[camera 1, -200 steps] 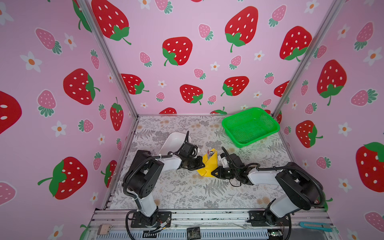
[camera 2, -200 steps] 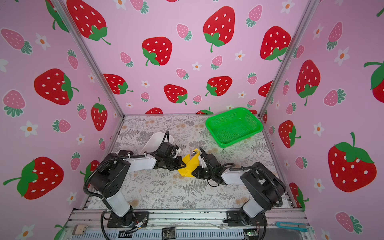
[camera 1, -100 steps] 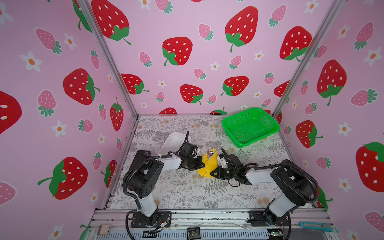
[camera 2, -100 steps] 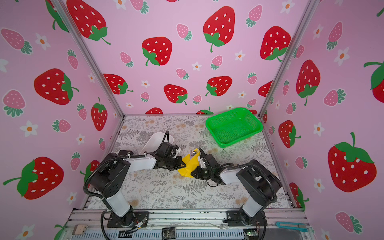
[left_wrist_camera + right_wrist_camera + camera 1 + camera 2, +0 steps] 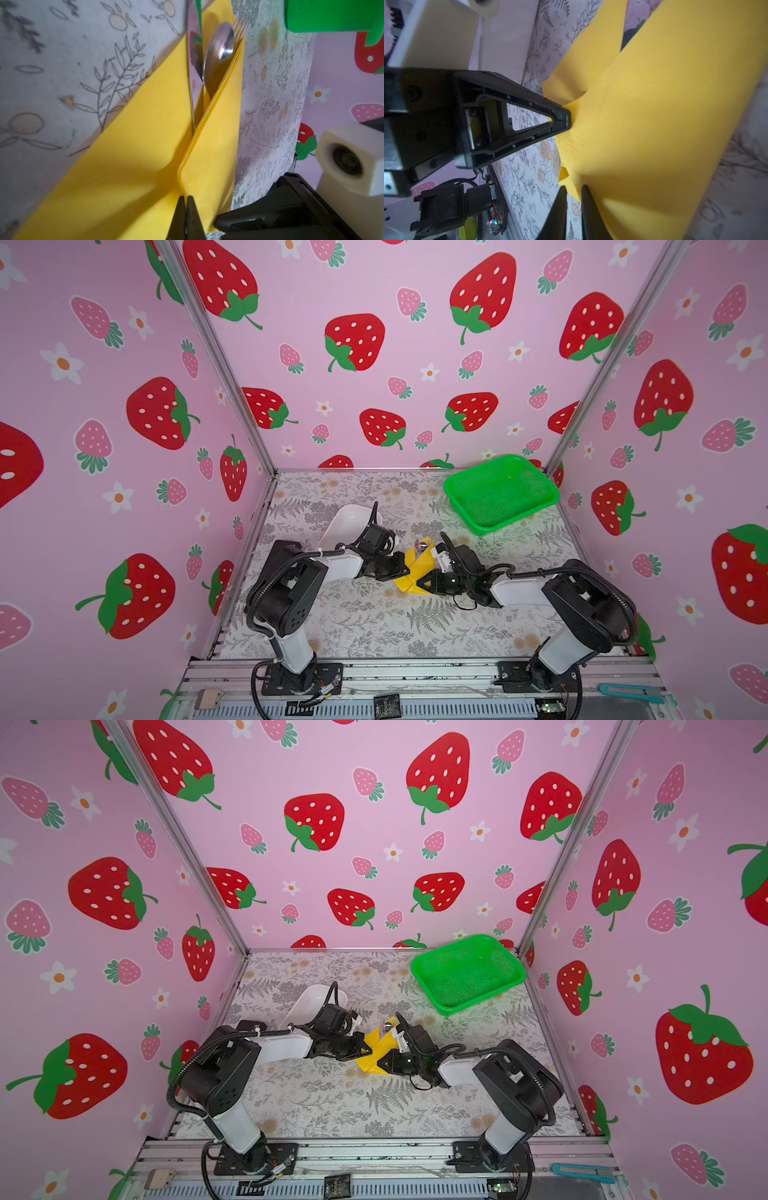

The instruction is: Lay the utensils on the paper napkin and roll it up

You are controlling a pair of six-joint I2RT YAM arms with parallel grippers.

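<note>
The paper napkin (image 5: pixel 417 568) (image 5: pixel 374 1052), bright yellow, is folded up in the middle of the table with its two sides raised. The utensils lie in its fold: a spoon (image 5: pixel 220 43), fork tines (image 5: pixel 240 27) and a knife blade (image 5: pixel 195 52), their handles hidden by the paper. A shiny head (image 5: pixel 423 546) pokes out at the far end. My left gripper (image 5: pixel 185 197) (image 5: pixel 405 568) is shut on one napkin edge (image 5: pixel 207 166). My right gripper (image 5: pixel 573 189) (image 5: pixel 422 583) is at the near part of the napkin, holding nothing, jaws almost together.
A green mesh basket (image 5: pixel 500 493) stands at the back right. A white dish (image 5: pixel 347 524) lies behind the left arm. A teal cutter (image 5: pixel 631 689) rests on the front rail at the right. Pink walls close in three sides.
The right arm has drifted slightly to the left. The napkin, the utensils and the left gripper stay where they were.
</note>
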